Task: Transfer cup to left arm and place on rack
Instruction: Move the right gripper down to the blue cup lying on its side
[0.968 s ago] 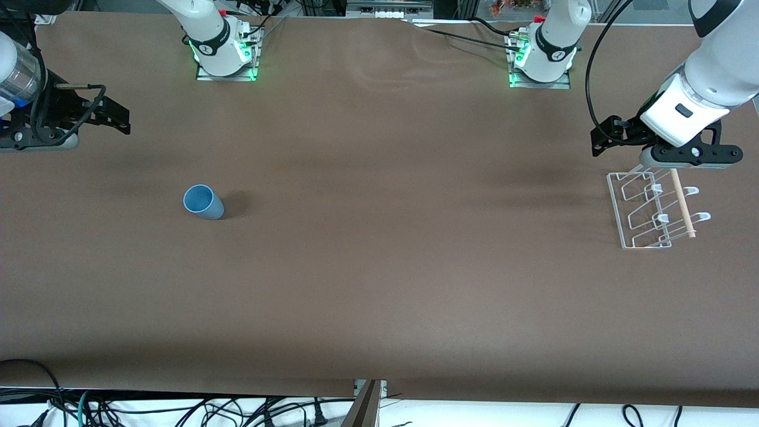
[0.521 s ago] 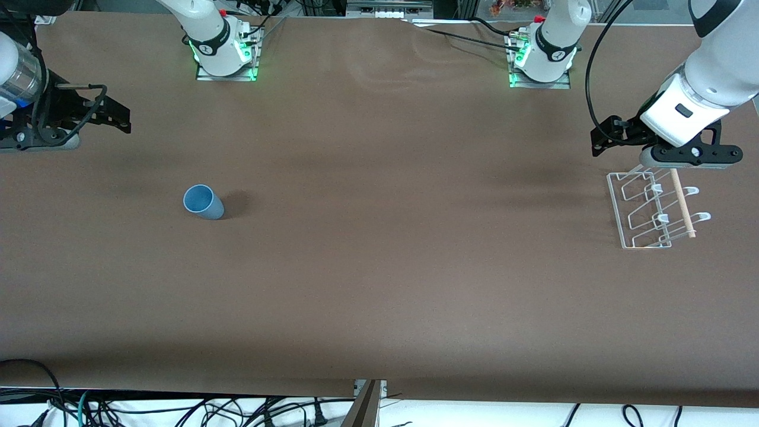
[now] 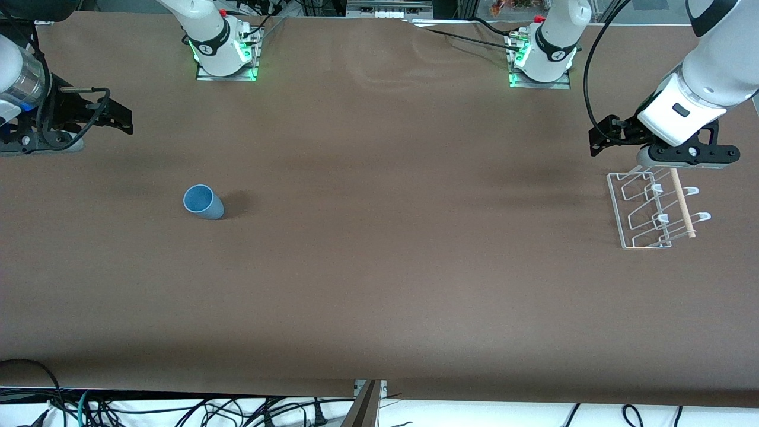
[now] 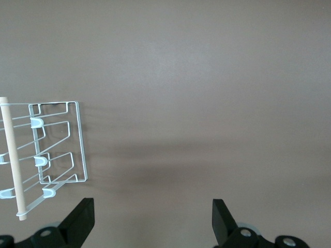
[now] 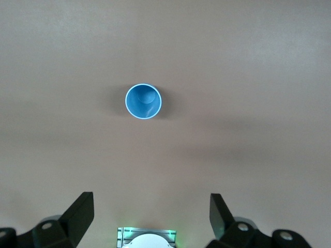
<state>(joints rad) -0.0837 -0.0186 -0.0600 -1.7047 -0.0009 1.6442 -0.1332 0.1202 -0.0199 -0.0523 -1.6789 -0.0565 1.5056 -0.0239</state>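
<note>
Plastic, smooth and light blue, the cup (image 3: 203, 202) stood upright on the matte brown worktop (image 3: 379, 267), a tapered handleless tumbler with its round mouth up; the right wrist view looked straight down into it (image 5: 143, 101) and showed its rounded bottom. It sat well apart from the right pincer (image 3: 112, 115), nearer the front camera than that pincer and toward the middle of the worktop from it. The right pincer (image 5: 150, 217) hung over bare worktop at the right arm's end, its black fingers (image 5: 77, 214) spread wide and holding nothing. Since a second ago it had barely shifted; the cup had not moved.

The rack (image 3: 652, 210) was a small frame of thin clear-white wire with looped hooks and one pale wooden dowel (image 3: 682, 203) laid along it. It rested on the worktop just beside the left pincer (image 3: 599, 137), nearer the front camera than it. In the left wrist view the rack (image 4: 57, 150) was cut off at the picture's edge, so part of its hooks could not be seen. The left pincer (image 4: 152, 222) also stood wide open and empty, its finger bases out of frame. The left arm (image 3: 705, 71), white with a boxy wrist, had barely shifted, and its upper part ran out of the front view
</note>
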